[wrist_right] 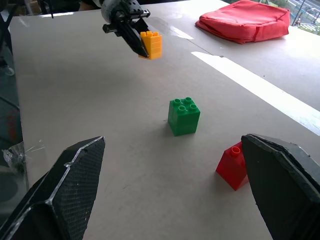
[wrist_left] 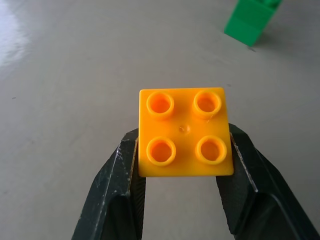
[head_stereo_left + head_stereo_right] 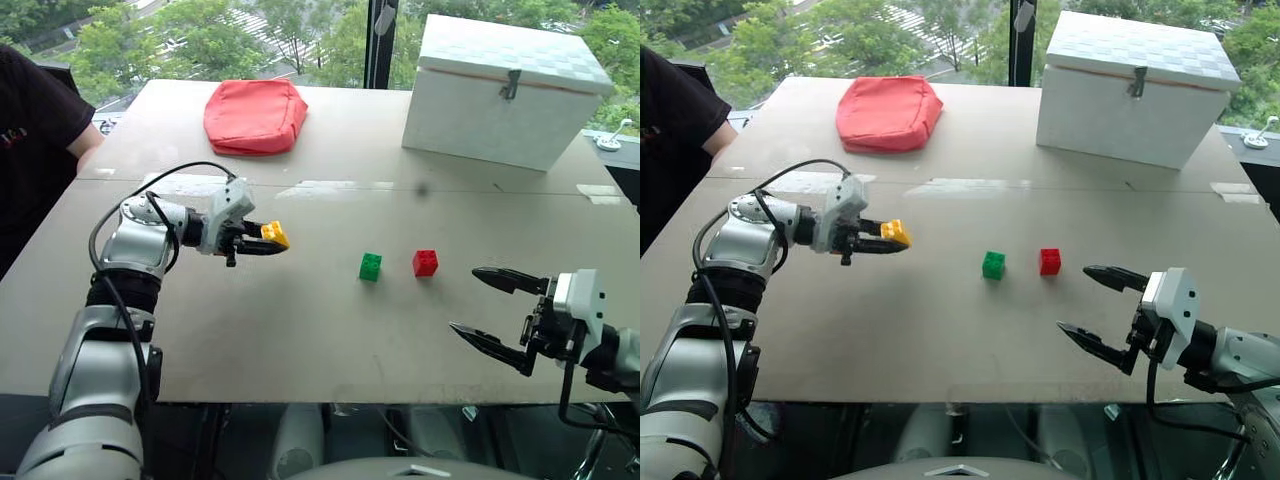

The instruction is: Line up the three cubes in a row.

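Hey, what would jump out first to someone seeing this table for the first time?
Probably the yellow cube pinched in the left pincer, left of the green cube and red cube sitting side by side mid-table. Behind them, a red cushion and a big white box stand out.

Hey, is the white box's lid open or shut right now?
Shut. The white box has its lid sitting flat on the body all around, and the latch hangs down across the seam on the front.
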Tool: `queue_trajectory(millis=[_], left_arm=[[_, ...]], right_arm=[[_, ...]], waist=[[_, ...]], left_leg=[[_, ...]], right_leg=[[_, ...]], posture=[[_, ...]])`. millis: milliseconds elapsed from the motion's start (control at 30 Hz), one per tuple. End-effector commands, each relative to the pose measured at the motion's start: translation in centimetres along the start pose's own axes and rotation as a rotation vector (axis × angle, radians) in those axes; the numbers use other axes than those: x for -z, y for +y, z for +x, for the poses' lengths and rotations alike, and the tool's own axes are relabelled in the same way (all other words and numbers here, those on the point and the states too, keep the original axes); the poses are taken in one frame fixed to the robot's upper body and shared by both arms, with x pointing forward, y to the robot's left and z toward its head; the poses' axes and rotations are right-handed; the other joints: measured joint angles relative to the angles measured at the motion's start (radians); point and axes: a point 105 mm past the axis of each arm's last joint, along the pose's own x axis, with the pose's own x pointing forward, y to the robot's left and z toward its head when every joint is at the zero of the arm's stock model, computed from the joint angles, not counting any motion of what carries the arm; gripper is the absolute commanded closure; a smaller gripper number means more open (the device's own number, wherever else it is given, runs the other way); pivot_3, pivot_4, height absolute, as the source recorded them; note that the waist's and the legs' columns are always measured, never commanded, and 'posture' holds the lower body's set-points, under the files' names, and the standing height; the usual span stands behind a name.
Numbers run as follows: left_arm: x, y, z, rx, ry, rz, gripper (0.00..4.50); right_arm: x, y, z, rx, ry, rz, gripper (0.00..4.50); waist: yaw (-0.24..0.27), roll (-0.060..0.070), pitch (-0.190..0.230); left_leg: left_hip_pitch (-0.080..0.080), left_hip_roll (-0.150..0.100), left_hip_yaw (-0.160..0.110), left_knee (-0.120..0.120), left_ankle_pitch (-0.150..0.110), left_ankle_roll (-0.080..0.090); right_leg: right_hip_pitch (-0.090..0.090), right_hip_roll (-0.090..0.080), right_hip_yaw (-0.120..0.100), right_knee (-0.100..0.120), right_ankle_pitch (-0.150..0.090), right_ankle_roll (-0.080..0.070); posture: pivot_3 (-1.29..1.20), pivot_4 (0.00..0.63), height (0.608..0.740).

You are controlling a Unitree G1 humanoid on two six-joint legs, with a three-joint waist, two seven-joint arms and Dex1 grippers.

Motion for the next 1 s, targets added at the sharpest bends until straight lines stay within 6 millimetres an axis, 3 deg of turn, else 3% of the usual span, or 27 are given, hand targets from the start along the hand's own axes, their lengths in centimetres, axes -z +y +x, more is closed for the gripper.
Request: queue_trajectory(millis=[33,933,1000], left_arm=[[-0.8,-1.0,0.2,0.076,0.040,0.149,2.79],[-0.3,0.9,2.9,0.145,0.118,0.266,2.79],[-0.2,1.1,3.1,0.131,0.118,0.267,2.10]], right_arm=[[-0.7,0.2,0.1,-0.025,-0.017,-0.016,0.00],[-0.7,0.7,-0.8,-0.014,0.018,-0.010,0.00],[-0.7,0.7,-0.8,-0.014,0.021,-0.010,0.00]], waist=[[0.001,0.000,0.000],[-0.001,0.000,0.000],[-0.001,0.000,0.000]], left_leg=[[0.000,0.000,0.000,0.001,0.000,0.000],[-0.001,0.000,0.000,0.002,0.000,0.000],[-0.001,0.000,0.000,0.002,0.000,0.000]], right_leg=[[0.000,0.000,0.000,0.000,0.000,0.000],[0.000,0.000,0.000,0.000,0.000,0.001],[0.000,0.000,0.000,0.000,0.000,0.001]], posture=[[0.00,0.150,0.740],[0.00,0.150,0.740],[0.00,0.150,0.740]])
